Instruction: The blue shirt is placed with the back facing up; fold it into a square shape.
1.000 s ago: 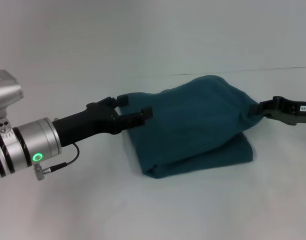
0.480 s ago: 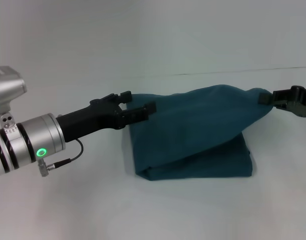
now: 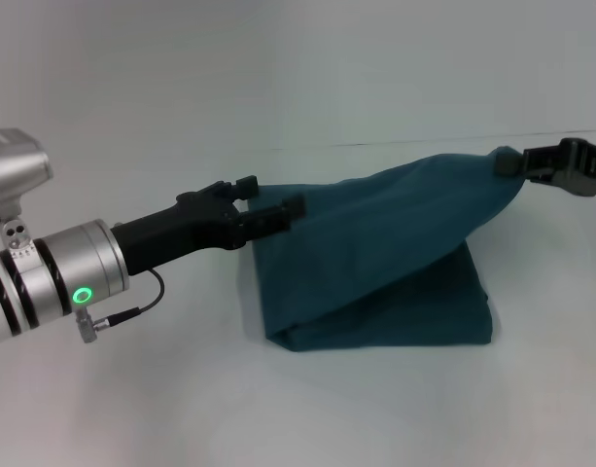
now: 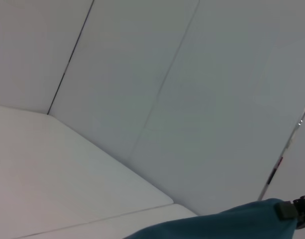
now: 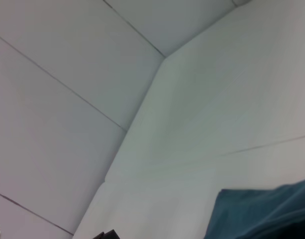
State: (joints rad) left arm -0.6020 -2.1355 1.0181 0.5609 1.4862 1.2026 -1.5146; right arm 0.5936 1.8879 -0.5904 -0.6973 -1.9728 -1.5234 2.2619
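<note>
The head view shows the left claw [image 3: 270,202] open and the right claw [image 3: 512,163] pinching a raised corner of the blue shirt [image 3: 385,263] above the table [image 3: 181,389]; the left wrist view catches the pinch too.

Counter [image 3: 181,389]: plain white, matte surface, meeting a pale wall behind.
On counter: blue shirt [image 3: 395,263] only; its folded lower layer lies flat on the counter, upper layer raised clear of it.

**Legible text: none**

No readable lettering, brand, number or sign on the blue shirt [image 3: 385,253], whose plain fabric faces the cameras. Left gripper [image 3: 268,206] and right gripper [image 3: 516,163]: no legible markings.
</note>
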